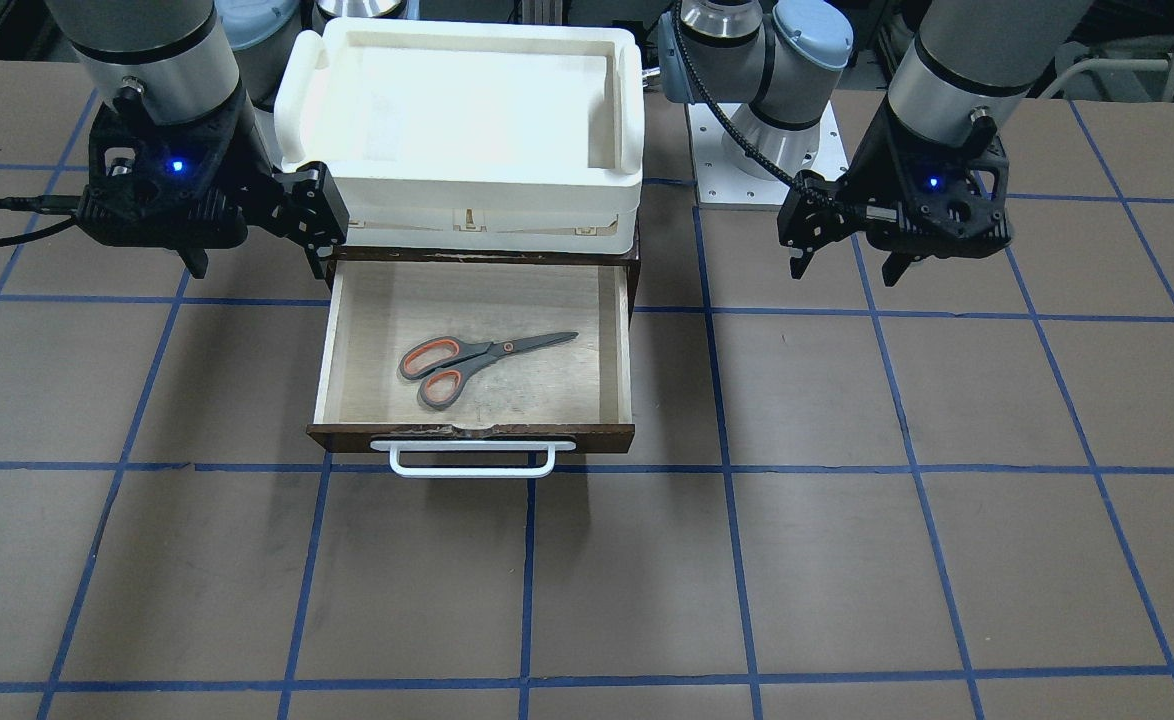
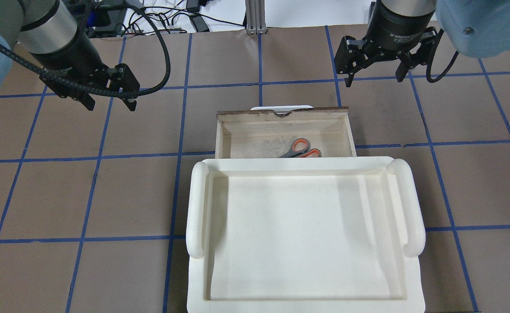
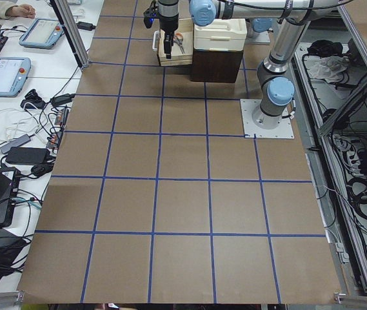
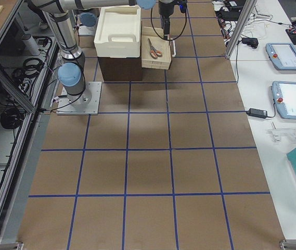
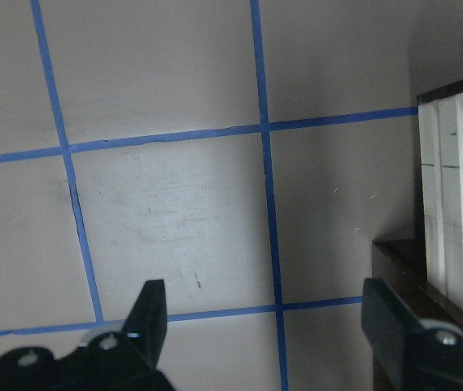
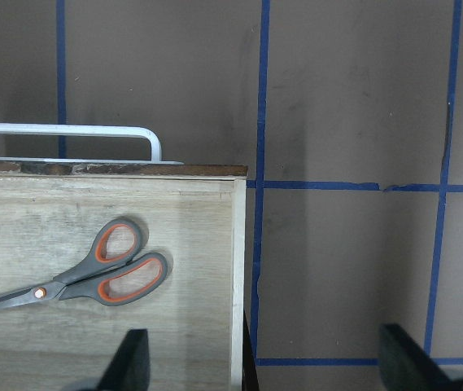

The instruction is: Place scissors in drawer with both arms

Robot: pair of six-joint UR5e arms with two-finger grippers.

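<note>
The scissors (image 1: 477, 360), with grey handles and orange-lined loops, lie flat inside the open drawer (image 1: 467, 437), handles toward the robot's right. They also show in the overhead view (image 2: 300, 149) and in the right wrist view (image 6: 93, 277). The drawer's white bar handle (image 1: 472, 460) points away from the robot. My left gripper (image 1: 845, 272) is open and empty, hovering above the table well to the drawer's left side. My right gripper (image 1: 259, 270) is open and empty, hovering just beside the drawer's back right corner. Both also show in the overhead view, left (image 2: 110, 105) and right (image 2: 374, 80).
A white plastic tray (image 1: 457, 170) sits on top of the dark cabinet that holds the drawer, and hides the drawer's back part in the overhead view (image 2: 196, 208). Brown table (image 1: 847, 560) with blue tape grid lies all around. The left arm's base plate (image 1: 747, 160) is beside the cabinet.
</note>
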